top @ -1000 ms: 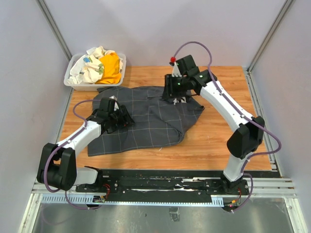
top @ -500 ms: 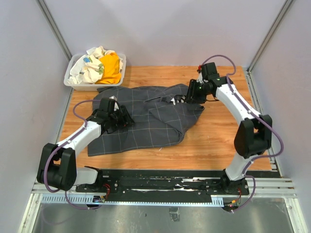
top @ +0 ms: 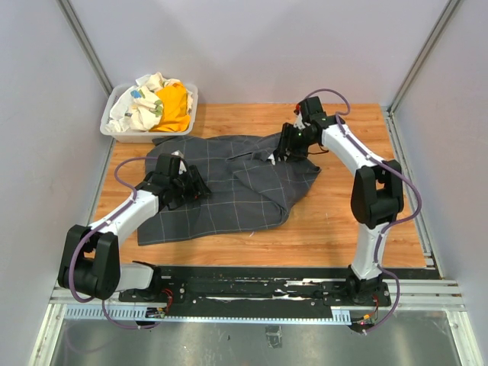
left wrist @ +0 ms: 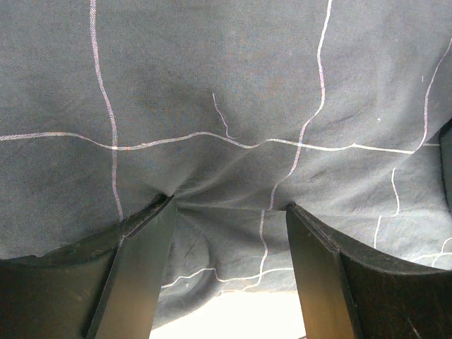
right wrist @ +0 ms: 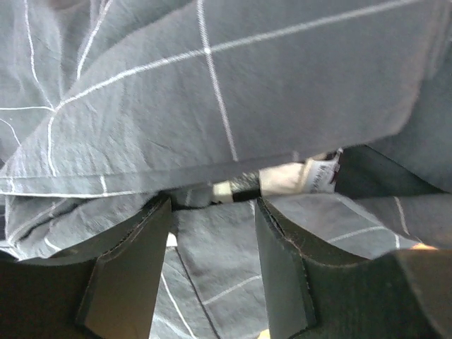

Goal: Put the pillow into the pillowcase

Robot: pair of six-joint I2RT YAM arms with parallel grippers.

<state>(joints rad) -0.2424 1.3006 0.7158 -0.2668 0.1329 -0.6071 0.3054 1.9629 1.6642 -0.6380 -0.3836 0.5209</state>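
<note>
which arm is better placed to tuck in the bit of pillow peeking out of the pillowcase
Right, probably. The right gripper sits open at the mouth of the pillowcase, with a cream edge of the pillow just ahead of its fingers. The left gripper presses on plain fabric, away from that opening.

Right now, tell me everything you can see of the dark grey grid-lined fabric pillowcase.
The dark charcoal pillowcase, soft fabric with thin light grid lines, lies wrinkled and spread on the wooden table, one far corner by the white bin. The left gripper, jaws apart, presses its tips into the cloth. The right gripper, jaws apart, sits at a folded far-right edge, where something cream with a label peeks out.
</note>
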